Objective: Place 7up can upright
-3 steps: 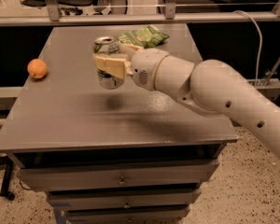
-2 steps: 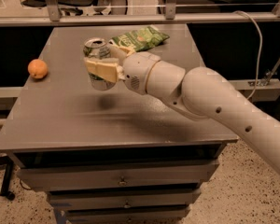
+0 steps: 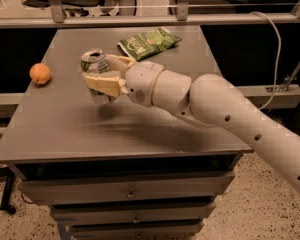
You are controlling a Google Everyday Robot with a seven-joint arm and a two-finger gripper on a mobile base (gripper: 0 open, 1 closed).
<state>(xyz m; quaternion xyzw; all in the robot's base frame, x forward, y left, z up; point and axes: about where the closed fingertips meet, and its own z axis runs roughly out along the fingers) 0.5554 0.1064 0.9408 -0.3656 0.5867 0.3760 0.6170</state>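
The 7up can [image 3: 95, 64] is a silver can with green markings, upright with its shiny top facing up. My gripper [image 3: 106, 73] is shut on it, one cream finger [image 3: 103, 83] across its front and the other behind it. The can is over the left-middle of the grey table [image 3: 140, 129]; its bottom is held clear above the surface. My white arm reaches in from the right.
An orange [image 3: 40, 73] lies near the table's left edge. A flat green snack bag [image 3: 147, 42] lies at the back middle. Drawers sit under the tabletop. A metal railing and a cable run behind the table.
My gripper has carried the can to the left across the table and slightly toward the front. The orange and the bag have not moved.
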